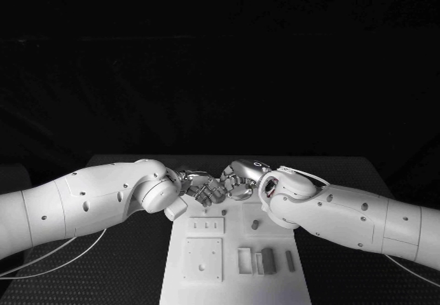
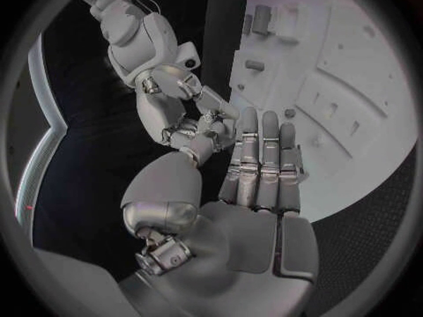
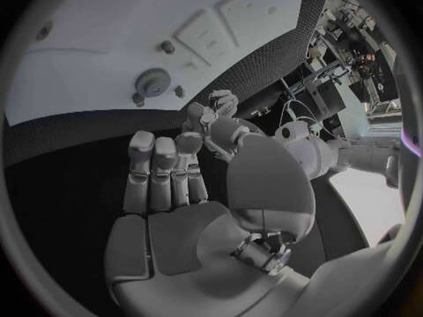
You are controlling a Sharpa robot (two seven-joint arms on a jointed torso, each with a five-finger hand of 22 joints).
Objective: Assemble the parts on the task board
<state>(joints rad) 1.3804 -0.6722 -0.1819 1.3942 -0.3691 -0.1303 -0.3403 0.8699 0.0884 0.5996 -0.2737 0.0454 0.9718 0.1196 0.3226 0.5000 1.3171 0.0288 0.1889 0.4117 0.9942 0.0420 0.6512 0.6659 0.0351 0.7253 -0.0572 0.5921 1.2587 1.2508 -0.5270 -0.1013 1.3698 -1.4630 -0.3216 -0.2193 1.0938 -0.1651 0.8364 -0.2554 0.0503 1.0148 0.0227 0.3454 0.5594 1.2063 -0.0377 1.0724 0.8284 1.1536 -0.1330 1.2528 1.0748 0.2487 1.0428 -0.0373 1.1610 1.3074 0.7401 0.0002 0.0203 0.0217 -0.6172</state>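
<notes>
Nearest in the head view, the board's (image 1: 229, 289) near end is seen, w/ grey pieces (image 1: 268, 260) lying beside white open boxes, well short of the fingers. Left hand (image 1: 203, 187) and right hand (image 1: 240, 181) are met fingertip to fingertip over the board's far end. Whether anything is pinched between them can't be told.

Left wrist view: the left fingers are held straight and side by side, palm bare, and the thumb is bent toward the right hand's curled fingertips. The contact spot itself is hidden. The board lies just beyond the fingertips.

Right wrist view: the right fingers are half curled, nothing seen in the palm, and their grip can't be told. A gear (image 3: 154, 83) lies flat on the board beyond the fingertips, near its edge, w/ a peg (image 3: 166, 46) further in.

Step judged: a handover or regrasp between hands, early in assembly. Next move prob. calls for the hands to be parted and one lowered to a seat. Room is tight between the fingers; open table is left outboard of each hand. The gear near the edge should be minded.
</notes>
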